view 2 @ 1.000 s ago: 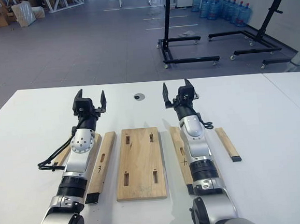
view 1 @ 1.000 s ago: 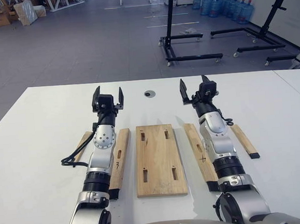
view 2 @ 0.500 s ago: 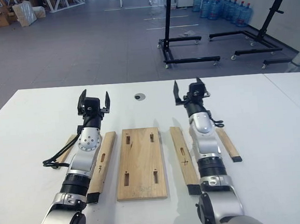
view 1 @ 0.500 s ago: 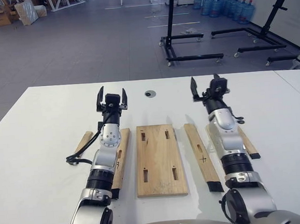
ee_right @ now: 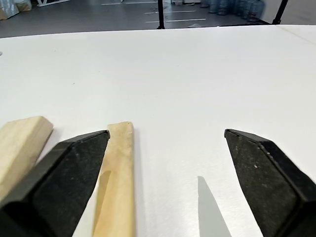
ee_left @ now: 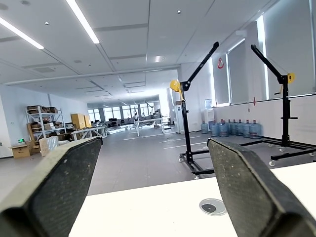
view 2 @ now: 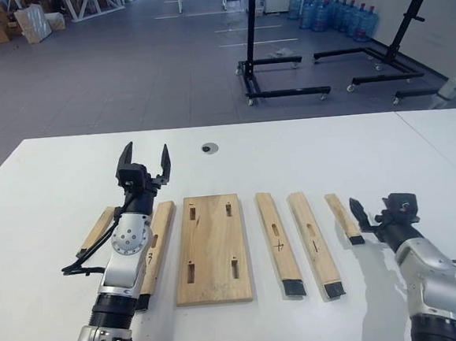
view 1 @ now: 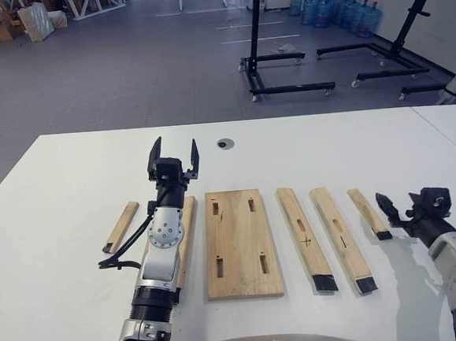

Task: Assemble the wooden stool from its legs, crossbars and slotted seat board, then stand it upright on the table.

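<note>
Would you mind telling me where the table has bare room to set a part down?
Free: the white table left of the leftmost short wooden crossbar, and the far strip around the round cable hole. Crowded: the middle, where the slotted wooden seat board lies between long wooden legs.

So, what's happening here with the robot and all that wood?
Nothing is assembled yet. The seat board lies flat on the white table, with the left leg and left crossbar on one side and the inner leg, outer leg and right crossbar on the other. The left gripper is open above the left leg's far end, holding nothing. The right gripper, also open and empty, sits low beside the right crossbar's dark end.
</note>
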